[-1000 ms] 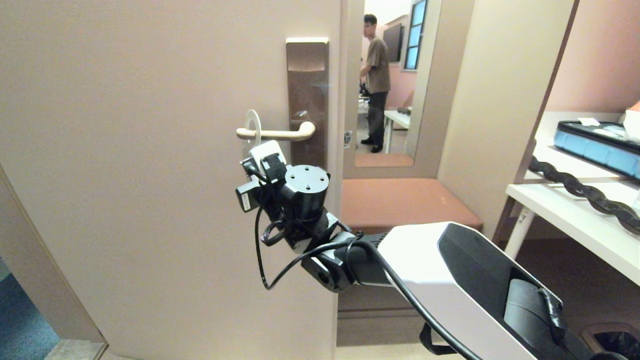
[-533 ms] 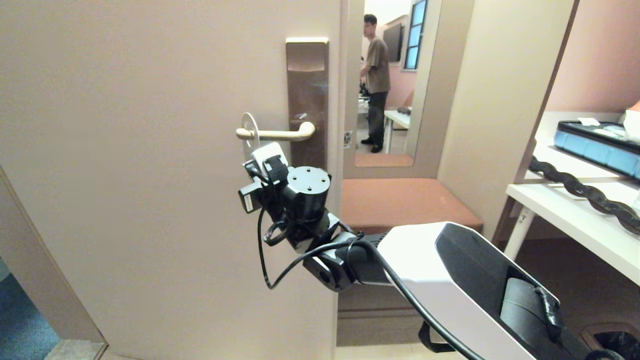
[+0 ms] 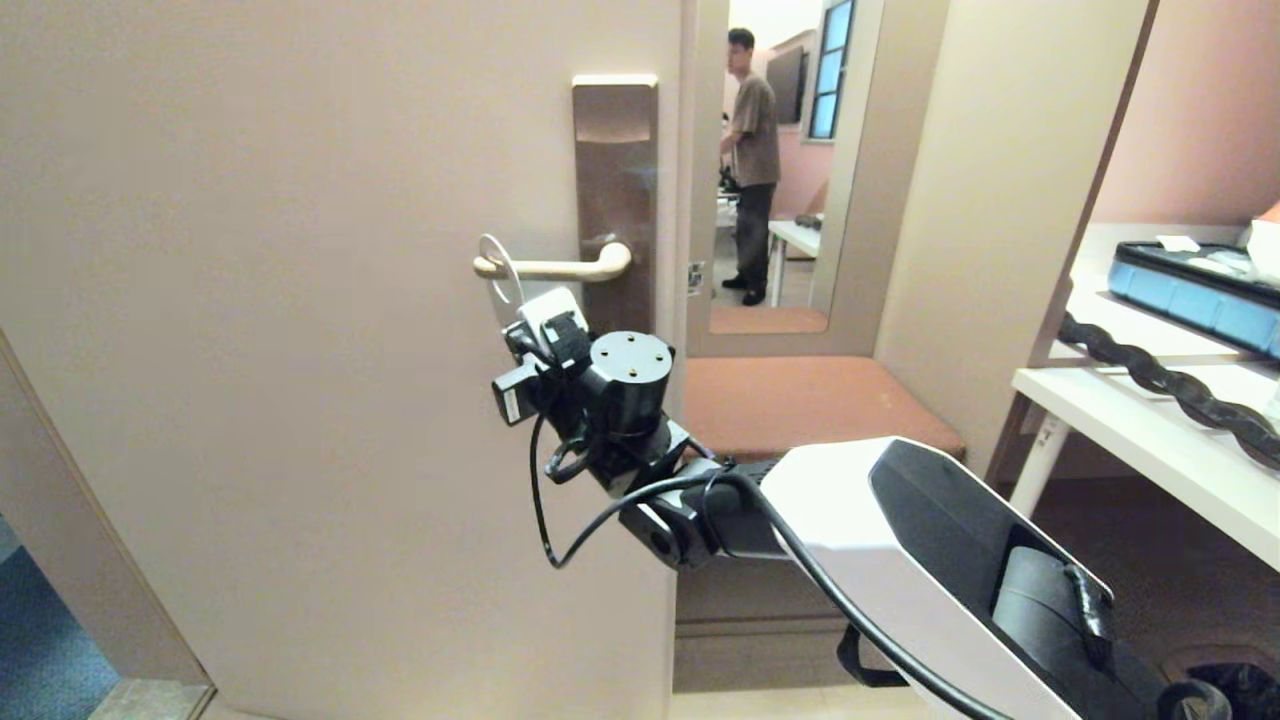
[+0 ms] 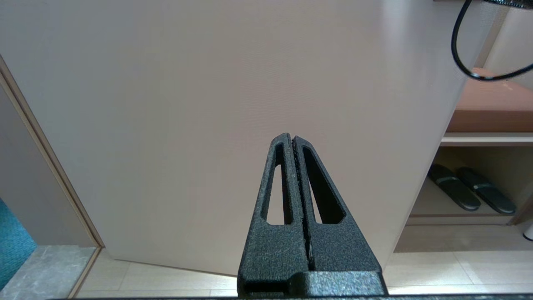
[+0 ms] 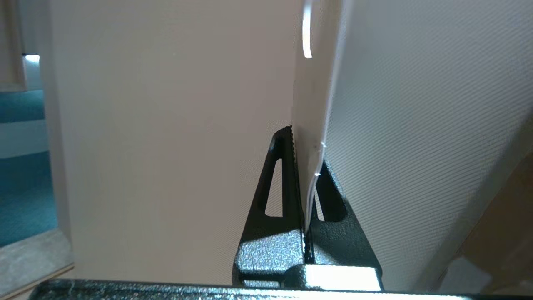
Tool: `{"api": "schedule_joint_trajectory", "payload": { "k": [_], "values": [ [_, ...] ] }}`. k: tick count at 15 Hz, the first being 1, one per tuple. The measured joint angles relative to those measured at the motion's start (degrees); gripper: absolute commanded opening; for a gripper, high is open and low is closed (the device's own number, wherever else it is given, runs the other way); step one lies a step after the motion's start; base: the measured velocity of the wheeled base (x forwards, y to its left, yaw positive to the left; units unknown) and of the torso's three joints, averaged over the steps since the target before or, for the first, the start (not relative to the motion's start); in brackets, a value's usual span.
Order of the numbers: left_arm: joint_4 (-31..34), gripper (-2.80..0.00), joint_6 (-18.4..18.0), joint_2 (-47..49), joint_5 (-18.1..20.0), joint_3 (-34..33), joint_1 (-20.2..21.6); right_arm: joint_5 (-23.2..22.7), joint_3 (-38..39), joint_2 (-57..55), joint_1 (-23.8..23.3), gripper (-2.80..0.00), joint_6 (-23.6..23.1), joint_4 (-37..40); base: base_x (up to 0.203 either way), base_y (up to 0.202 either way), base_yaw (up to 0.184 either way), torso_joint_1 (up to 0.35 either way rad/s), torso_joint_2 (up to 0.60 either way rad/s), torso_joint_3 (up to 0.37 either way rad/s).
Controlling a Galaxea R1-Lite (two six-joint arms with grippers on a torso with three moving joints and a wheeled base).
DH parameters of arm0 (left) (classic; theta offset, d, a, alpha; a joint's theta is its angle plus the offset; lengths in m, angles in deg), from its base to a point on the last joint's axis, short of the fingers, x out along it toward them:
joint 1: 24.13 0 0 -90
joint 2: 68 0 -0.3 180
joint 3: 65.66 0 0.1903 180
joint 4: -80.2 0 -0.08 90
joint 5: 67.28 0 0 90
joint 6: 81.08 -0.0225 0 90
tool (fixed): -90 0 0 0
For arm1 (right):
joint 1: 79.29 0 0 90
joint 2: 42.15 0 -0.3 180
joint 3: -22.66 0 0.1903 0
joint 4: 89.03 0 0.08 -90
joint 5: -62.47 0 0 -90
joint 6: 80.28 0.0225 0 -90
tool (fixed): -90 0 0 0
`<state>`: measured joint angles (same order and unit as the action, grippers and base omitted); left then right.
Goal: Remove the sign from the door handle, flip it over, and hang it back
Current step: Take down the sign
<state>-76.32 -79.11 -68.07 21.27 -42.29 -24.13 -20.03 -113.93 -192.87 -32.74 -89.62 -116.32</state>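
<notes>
Right gripper pinching the sign edge-on between its fingers, loop above them still over the door handle; thin card may slip or snag on the lever end; left gripper pressed together, empty.

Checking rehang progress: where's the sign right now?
Head view, left of centre: the sign loops over the free end of the door handle, its lower part clamped edge-on in the right pincer just below.

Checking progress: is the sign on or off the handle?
On: the sign's loop encircles the door handle, right pincer gripping it.
</notes>
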Motion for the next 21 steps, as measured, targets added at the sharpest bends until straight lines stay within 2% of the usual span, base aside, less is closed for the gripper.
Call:
{"api": "schedule_joint_trajectory", "payload": {
  "k": [9,17,21],
  "values": [
    [0.02,-2.80,0.00,0.00,0.00,0.00,0.00,-3.23,-0.30,0.93,-0.37,-2.80,-0.48,0.00,0.000,0.000,0.000,0.000,0.00,0.000],
    [0.00,-2.80,0.03,0.00,-0.02,0.00,0.00,-3.60,-0.33,1.04,-0.17,-2.80,-0.61,-0.01,0.000,0.000,0.000,0.000,0.00,0.000],
    [0.00,-2.80,0.00,0.00,-0.02,0.00,0.00,-6.35,-0.24,0.71,-0.17,-2.80,-0.59,0.07,0.000,0.000,0.000,0.000,0.00,0.000]
  ]
}}
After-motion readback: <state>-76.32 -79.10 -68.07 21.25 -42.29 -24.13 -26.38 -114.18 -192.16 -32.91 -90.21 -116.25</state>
